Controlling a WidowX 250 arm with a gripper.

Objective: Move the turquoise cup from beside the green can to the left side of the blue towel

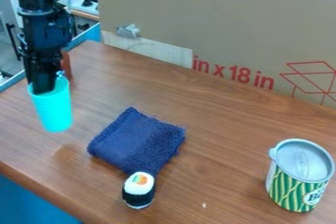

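Just under tool (44, 91), at its tip, cyan cup (54, 112); spread or pinching, cannot tell

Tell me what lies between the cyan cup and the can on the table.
A blue cloth lies between the cup and the can, nearer the cup, as the camera view shows.

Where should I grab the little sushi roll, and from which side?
Probably best from above, gripping the sushi roll by its dark band across the left and right of the view. It stands upright, and the blue cloth crowds its far side.
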